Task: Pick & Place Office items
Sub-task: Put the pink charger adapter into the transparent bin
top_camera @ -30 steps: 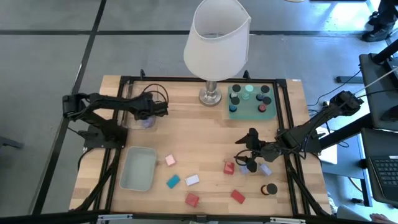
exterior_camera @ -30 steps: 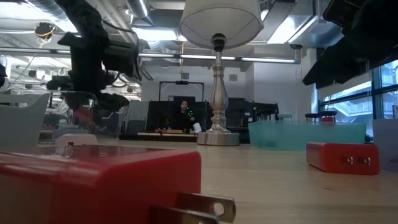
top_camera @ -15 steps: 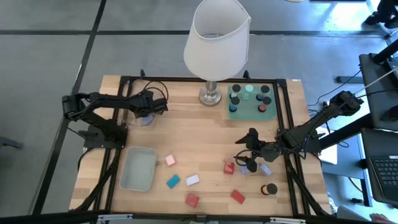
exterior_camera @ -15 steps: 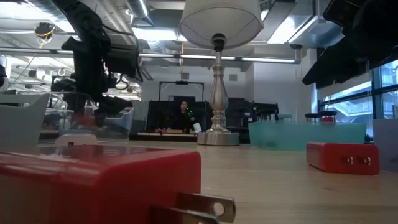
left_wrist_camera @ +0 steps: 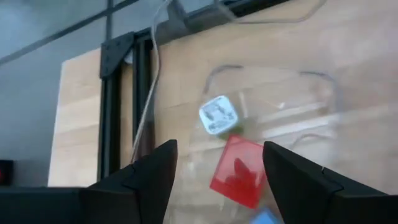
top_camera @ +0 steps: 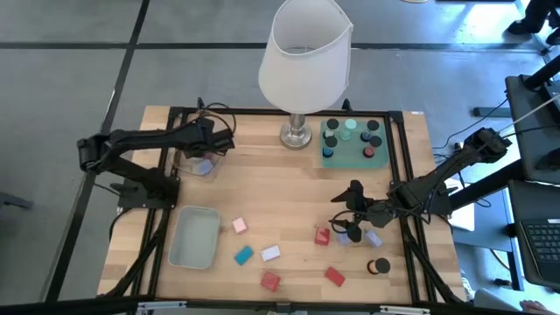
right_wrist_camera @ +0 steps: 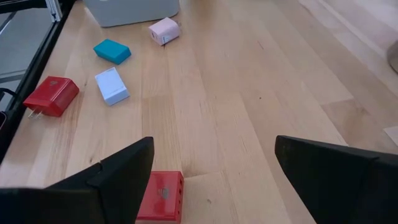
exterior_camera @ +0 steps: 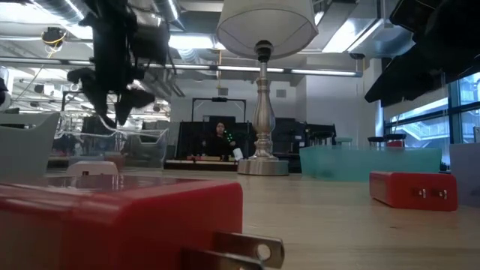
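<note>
My left gripper [top_camera: 213, 147] [left_wrist_camera: 219, 149] hangs open above the clear tray [top_camera: 194, 163] at the table's far left, with nothing between its fingers. In the tray lie a pale block [left_wrist_camera: 217, 116] and a red block [left_wrist_camera: 240, 172]. My right gripper [top_camera: 352, 220] [right_wrist_camera: 214, 142] stands open over the table's right half, holding nothing. A red block [right_wrist_camera: 160, 195] lies on the wood just below and before its fingers. Pink [top_camera: 239, 226], teal [top_camera: 243, 255] and lavender [top_camera: 270, 253] blocks, more red ones [top_camera: 269, 281] and a black cap [top_camera: 379, 266] rest on the table.
A white-shaded lamp [top_camera: 302, 61] stands at the far middle. Beside it, at the far right, is a green mat [top_camera: 353, 157] with several caps. A grey-blue bin [top_camera: 194, 238] sits at the near left. Bare wood lies between the tray and my right gripper.
My left gripper has risen out of the clear tray and now hangs clear above it. The blocks stay in the tray.
</note>
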`<state>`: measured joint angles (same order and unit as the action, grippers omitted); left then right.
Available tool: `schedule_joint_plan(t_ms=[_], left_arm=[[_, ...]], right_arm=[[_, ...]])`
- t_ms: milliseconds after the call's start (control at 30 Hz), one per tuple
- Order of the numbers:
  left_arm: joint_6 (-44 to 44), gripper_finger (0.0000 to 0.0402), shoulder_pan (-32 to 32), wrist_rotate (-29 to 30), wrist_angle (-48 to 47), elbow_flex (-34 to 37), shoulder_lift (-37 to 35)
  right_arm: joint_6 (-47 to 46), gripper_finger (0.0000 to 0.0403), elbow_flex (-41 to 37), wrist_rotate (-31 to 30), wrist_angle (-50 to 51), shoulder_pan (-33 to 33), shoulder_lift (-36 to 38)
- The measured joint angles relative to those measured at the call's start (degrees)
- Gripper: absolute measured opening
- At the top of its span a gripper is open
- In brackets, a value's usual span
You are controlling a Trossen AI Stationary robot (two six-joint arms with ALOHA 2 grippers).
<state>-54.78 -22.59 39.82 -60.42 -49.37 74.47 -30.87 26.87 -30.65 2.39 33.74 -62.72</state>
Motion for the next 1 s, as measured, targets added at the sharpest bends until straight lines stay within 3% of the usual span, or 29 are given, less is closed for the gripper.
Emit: schedule_joint_plan(t_ms=[100, 200, 467, 700, 1000], left_arm=[[5.8, 0.0229, 2.3, -3.4, 0.3, -1.9, -2.4], [14.9, 0.0221, 7.0, -10.5, 3.3, -2.2, -4.6], [27.1, 0.0201, 27.2, -24.3, 15.4, -2.2, -4.4], [28.6, 0.0223, 42.0, -26.0, 23.8, -2.1, 1.3], [34.5, 0.0259, 47.2, -25.8, 29.3, -2.1, 11.0]], right_arm=[[0.0, 0.0339, 0.0, 0.0, 0.0, 0.0, 0.0], [0.0, 0.0339, 0.0, 0.0, 0.0, 0.0, 0.0], [0.0, 0.0339, 0.0, 0.0, 0.0, 0.0, 0.0], [0.0, 0.0339, 0.0, -0.8, 0.0, 0.0, 0.0], [-0.2, 0.0339, 0.0, -1.9, 0.5, 0.0, 0.0]])
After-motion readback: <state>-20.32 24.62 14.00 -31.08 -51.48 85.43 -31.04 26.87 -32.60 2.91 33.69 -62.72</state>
